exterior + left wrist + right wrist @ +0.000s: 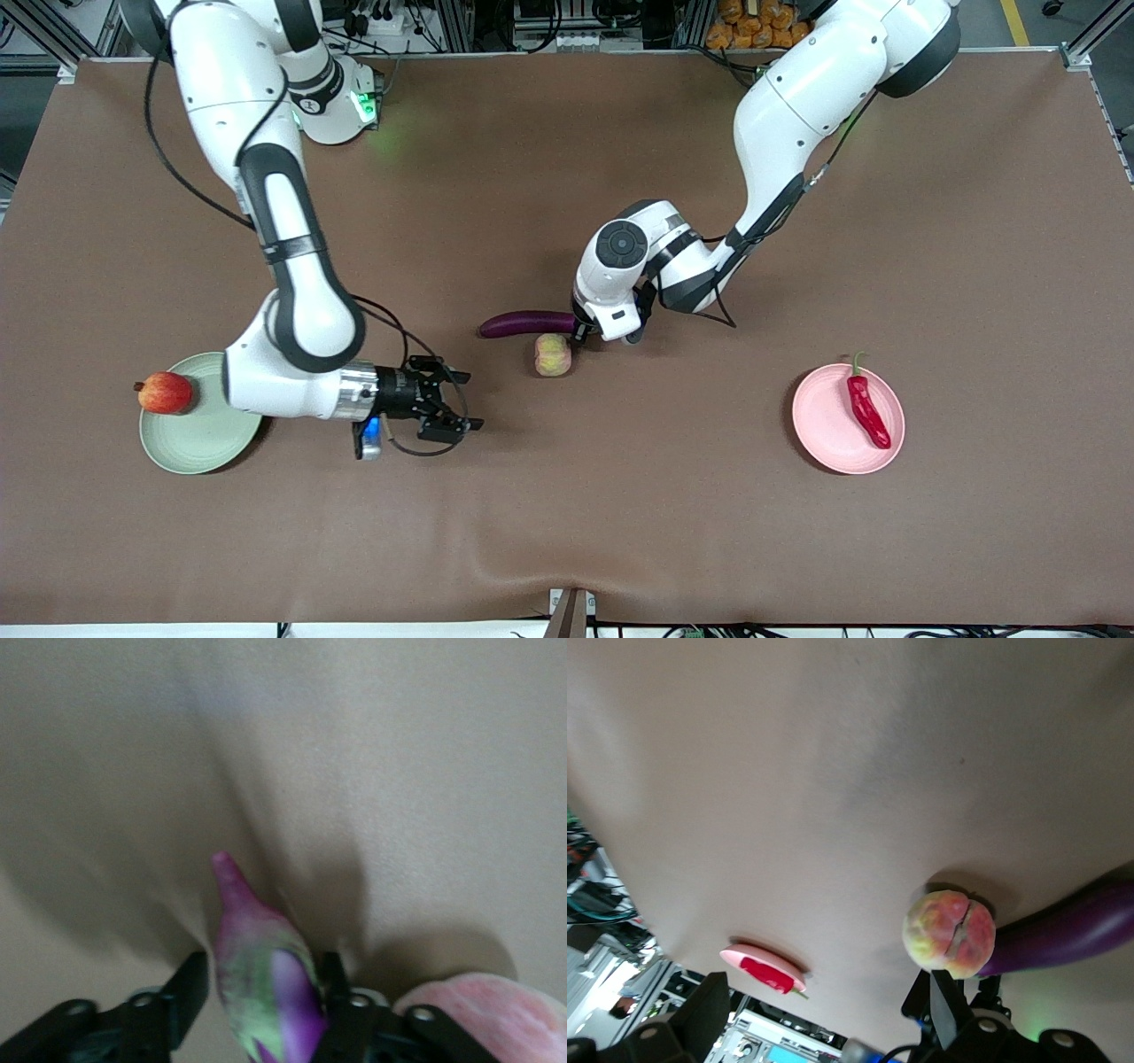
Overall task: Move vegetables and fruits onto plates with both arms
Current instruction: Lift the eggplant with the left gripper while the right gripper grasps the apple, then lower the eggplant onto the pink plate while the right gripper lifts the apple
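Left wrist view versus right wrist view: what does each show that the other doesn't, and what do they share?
Only the left wrist view shows the left gripper with its fingers either side of the eggplant, one finger apart from it, so no firm grip can be confirmed. Only the right wrist view shows the pink plate carrying the red chili pepper, and the right gripper open above the bare table. Both show the eggplant and the peach beside it on the brown table.
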`<state>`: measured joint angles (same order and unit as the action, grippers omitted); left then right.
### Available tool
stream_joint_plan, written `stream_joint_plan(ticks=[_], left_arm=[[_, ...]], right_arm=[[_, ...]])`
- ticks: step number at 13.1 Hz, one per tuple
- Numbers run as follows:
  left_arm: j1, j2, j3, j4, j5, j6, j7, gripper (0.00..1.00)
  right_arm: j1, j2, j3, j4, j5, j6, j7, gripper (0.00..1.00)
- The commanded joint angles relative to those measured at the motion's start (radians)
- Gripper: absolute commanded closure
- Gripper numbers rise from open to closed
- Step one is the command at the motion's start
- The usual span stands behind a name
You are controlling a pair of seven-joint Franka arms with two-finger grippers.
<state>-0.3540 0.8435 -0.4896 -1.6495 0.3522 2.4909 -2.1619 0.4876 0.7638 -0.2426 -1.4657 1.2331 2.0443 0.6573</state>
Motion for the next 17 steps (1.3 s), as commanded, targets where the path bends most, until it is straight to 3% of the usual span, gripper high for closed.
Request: stream_joint_plan(ticks=[1, 4, 6, 9, 13, 17], left_arm=[[-0.010, -0.003, 0.014, 0.011, 0.024, 0.014, 0.000, 1.00], [0.058, -0.096, 0.006, -0.047, 0.048, -0.048, 0.058, 1.00], [0.107, -0.183, -0.003, -0.111, 0.048, -0.124, 0.204, 1.00], [0.167, -0.260, -0.021, -0.128, 0.036, -0.260, 0.399, 1.00], [0.361, -0.311, -0.138, -0.125, 0.036, -0.406, 0.785, 1.00], [0.492, -0.327, -0.139, -0.102, 0.034, -0.451, 1.208, 1.00]], right_arm=[[0.008, 0.018, -0.011, -0.004, 0.016, -0.004, 0.002, 0.00], [0.025, 0.026, -0.011, -0.004, 0.016, 0.017, 0.002, 0.00], [0.040, 0.031, -0.011, -0.005, 0.017, 0.020, 0.002, 0.00], [0.075, 0.043, -0.011, -0.010, 0.016, 0.054, 0.002, 0.00], [0.140, 0.042, -0.011, -0.080, 0.017, 0.086, 0.002, 0.00], [0.166, 0.046, -0.007, -0.119, 0.038, 0.123, 0.028, 0.00]])
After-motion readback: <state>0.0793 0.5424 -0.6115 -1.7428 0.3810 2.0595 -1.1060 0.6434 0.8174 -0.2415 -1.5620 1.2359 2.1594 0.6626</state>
